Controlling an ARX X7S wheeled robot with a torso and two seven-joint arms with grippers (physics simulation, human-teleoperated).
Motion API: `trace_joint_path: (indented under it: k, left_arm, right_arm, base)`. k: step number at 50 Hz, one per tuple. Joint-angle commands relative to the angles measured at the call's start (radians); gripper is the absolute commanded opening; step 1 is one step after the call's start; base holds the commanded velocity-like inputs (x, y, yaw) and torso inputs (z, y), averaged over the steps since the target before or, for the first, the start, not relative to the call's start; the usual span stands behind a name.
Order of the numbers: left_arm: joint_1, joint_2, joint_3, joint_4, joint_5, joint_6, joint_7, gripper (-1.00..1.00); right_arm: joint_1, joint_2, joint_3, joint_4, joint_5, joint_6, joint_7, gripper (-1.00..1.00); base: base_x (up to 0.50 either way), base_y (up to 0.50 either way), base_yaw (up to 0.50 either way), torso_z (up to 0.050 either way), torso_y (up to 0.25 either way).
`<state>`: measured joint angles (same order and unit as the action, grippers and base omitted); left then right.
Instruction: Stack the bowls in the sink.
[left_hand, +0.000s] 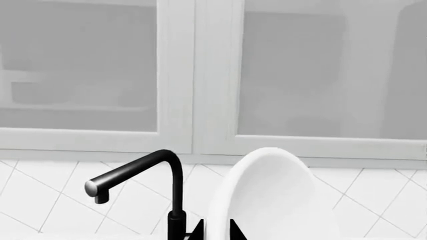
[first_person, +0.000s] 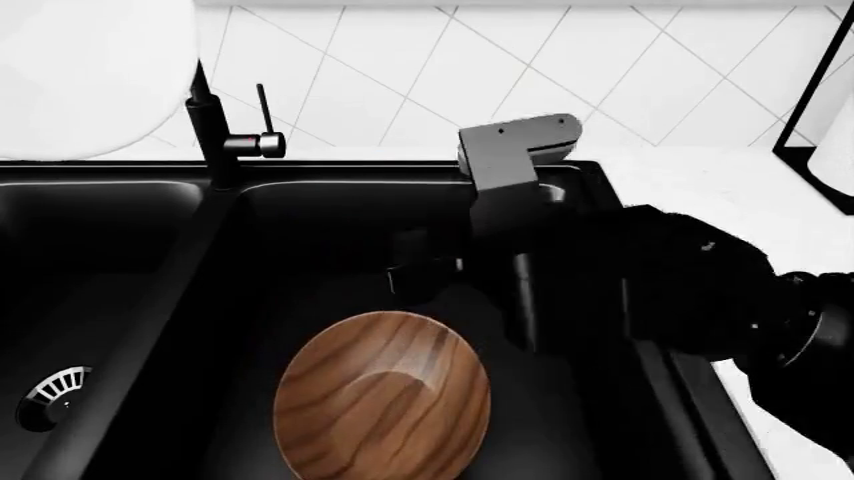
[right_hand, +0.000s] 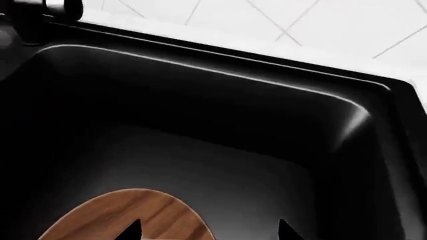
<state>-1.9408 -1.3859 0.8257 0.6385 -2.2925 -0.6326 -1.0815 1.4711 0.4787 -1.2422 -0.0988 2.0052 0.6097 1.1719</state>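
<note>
Left claw (left_hand: 217, 232) pinches the white bowl (left_hand: 267, 195) aloft — ready for stacking — right claw (right_hand: 208, 231) spread over the wooden bowl (first_person: 383, 397) in the sink (first_person: 134, 250).

White tiled wall (first_person: 587, 70) with diagonal grout lines behind the white counter (first_person: 694, 190). Above the tiles, 2 frosted-glass cabinet doors (left_hand: 80, 70) in pale frames, blurred shapes behind the glass. At the far right on the counter, a black stand (first_person: 807, 120) with a white paper-towel roll (first_person: 841, 135), cut by the edge.
</note>
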Motion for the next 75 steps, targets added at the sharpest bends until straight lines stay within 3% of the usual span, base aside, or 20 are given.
trace_joint_path:
  k: [1, 12, 16, 25, 35, 53, 61, 65, 75]
  left_arm:
    - [-0.027, 0.018, -0.014, -0.006, -0.008, -0.005, -0.016, -1.0]
    - [-0.041, 0.09, -0.005, -0.024, -0.011, -0.028, -0.053, -1.0]
    - [-0.045, 0.161, 0.017, -0.054, -0.011, -0.033, -0.082, -1.0]
    - [-0.085, 0.403, 0.082, -0.206, 0.03, -0.049, -0.114, -1.0]
    - [0.022, 0.528, 0.133, -0.279, 0.11, -0.005, -0.036, -1.0]
    - [0.408, 0.603, 0.137, -0.305, 0.194, 0.292, 0.096, -1.0]
    - [0.495, 0.597, 0.151, -0.317, 0.209, 0.331, 0.125, -1.0]
    - [0.632, 0.566, 0.105, -0.296, 0.165, 0.479, 0.131, -1.0]
    - [0.683, 0.537, 0.11, -0.289, 0.159, 0.495, 0.127, -1.0]
  right_arm:
    - [0.289, 0.047, 0.075, -0.1, 0.187, 0.109, 0.183, 1.0]
    - [0.488, 0.121, 0.127, -0.151, 0.348, 0.166, 0.28, 1.0]
    - [0.516, 0.166, 0.134, -0.176, 0.373, 0.18, 0.296, 1.0]
    - [0.539, 0.28, 0.131, -0.226, 0.409, 0.206, 0.322, 1.0]
    - [0.602, 0.382, 0.121, -0.261, 0.454, 0.226, 0.365, 1.0]
    - [0.701, 0.486, 0.022, -0.309, 0.476, 0.221, 0.364, 1.0]
    - [0.697, 0.508, 0.012, -0.325, 0.466, 0.209, 0.348, 1.0]
    - [0.689, 0.528, 0.004, -0.34, 0.464, 0.203, 0.348, 1.0]
    - [0.685, 0.545, -0.01, -0.347, 0.455, 0.201, 0.338, 1.0]
  base:
    - [0.0, 0.0, 0.0, 0.0, 0.0]
    - [0.0, 0.0, 0.0, 0.0, 0.001]
    - [0.0, 0.0, 0.0, 0.0, 0.0]
    - [0.0, 0.0, 0.0, 0.0, 0.0]
    - [0.0, 0.0, 0.0, 0.0, 0.0]
    - [0.0, 0.0, 0.0, 0.0, 0.0]
    - [0.0, 0.0, 0.0, 0.0, 0.001]
    - [0.0, 0.0, 0.0, 0.0, 0.0]
    - [0.0, 0.0, 0.0, 0.0, 0.0]
